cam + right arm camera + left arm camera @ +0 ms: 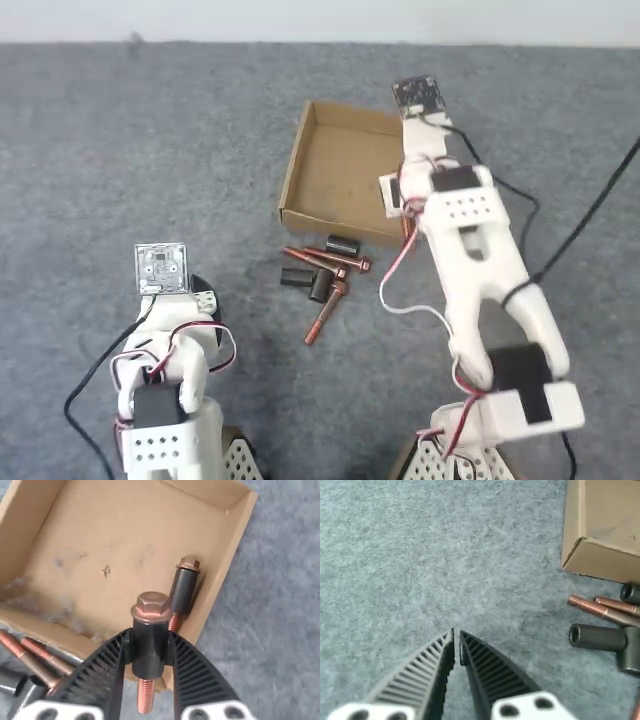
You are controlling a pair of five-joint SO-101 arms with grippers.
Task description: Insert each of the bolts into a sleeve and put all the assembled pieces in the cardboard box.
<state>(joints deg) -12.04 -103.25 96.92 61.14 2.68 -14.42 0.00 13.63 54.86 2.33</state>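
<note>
My right gripper (149, 636) is shut on a black sleeve with a copper bolt (150, 611) through it, held upright just over the near wall of the cardboard box (115, 550). A second assembled piece (183, 586) lies inside the box against its side wall. On the carpet in front of the box (340, 170) lie loose copper bolts (327, 312) and black sleeves (342, 243). My left gripper (456, 636) is shut and holds nothing, low over bare carpet, apart from a sleeve (597, 637) and the bolts (590, 606).
Grey carpet covers the whole table. The right arm (470, 250) stretches from the front right up to the box's right side. The left arm (165, 330) sits folded at the front left. Cables trail off to the right.
</note>
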